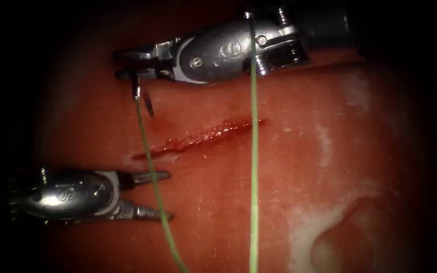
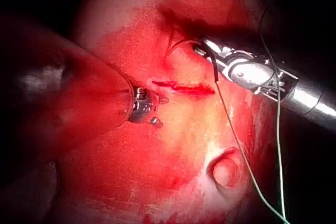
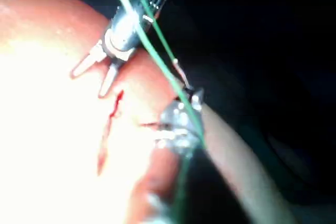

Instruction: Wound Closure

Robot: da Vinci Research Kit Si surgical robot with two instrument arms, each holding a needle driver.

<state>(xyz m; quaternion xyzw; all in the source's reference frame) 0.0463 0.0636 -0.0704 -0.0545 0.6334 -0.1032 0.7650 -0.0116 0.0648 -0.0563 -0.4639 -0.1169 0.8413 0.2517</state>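
The cut [image 1: 198, 137] runs slanted across the tissue [image 1: 299, 167], lined with red fluid. My right tool [image 1: 126, 63] reaches in above the cut's left end, shut on the curved needle [image 1: 144, 100] near mid-curve. The needle hangs free above the tissue, its tip just over the surface. Green thread [image 1: 154, 184] trails from the needle across the cut's left end; a second strand [image 1: 253, 167] crosses the cut's right end. My left tool [image 1: 160, 196] rests below the cut's left end, open, the thread lying over its fingertips. In the left wrist view the needle [image 2: 211, 64] arcs from the right tool [image 2: 200, 45].
A pale fatty patch with a round dimple [image 1: 340, 237] lies at the lower right of the tissue, also seen as a dimple [image 2: 226, 169] in the left wrist view. The right tool's shaft [image 1: 319, 25] spans the top right.
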